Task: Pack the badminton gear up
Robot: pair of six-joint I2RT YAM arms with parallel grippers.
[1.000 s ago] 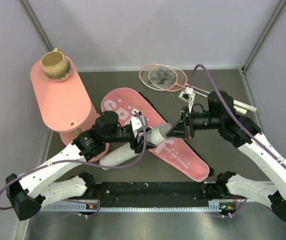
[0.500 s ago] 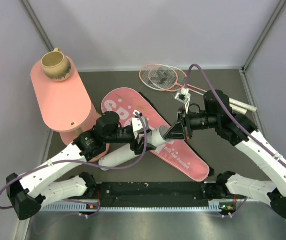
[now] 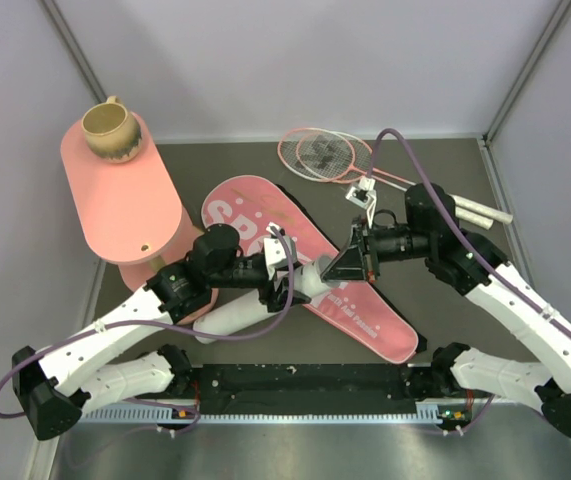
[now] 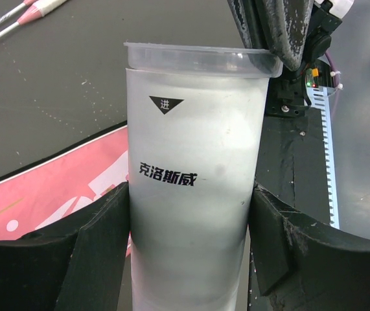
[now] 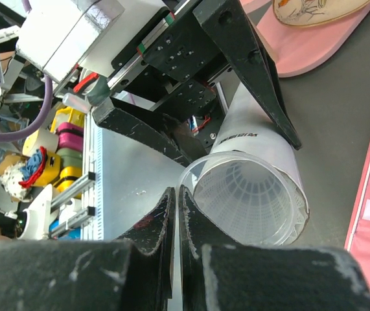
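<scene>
My left gripper (image 3: 283,280) is shut on the long white tube (image 3: 250,305), which lies slanted over the pink "SPORT" bag (image 3: 265,215). In the left wrist view the tube (image 4: 191,162) fills the gap between both black fingers (image 4: 100,249). My right gripper (image 3: 327,271) is shut, and its tips sit at the rim of the tube's open mouth (image 5: 249,201). A white mesh shuttlecock skirt (image 5: 253,188) shows inside the tube. Nothing is held in the right gripper (image 5: 177,194). Two pink-framed rackets (image 3: 323,152) lie crossed at the back of the table.
A pink oval tiered table (image 3: 125,200) stands at the left with a tan mug (image 3: 110,130) on it. The rackets' handles (image 3: 485,212) reach past my right arm. Grey walls close in the back and both sides.
My right gripper has moved left, up to the tube's mouth. The tube has shifted slightly left with it.
</scene>
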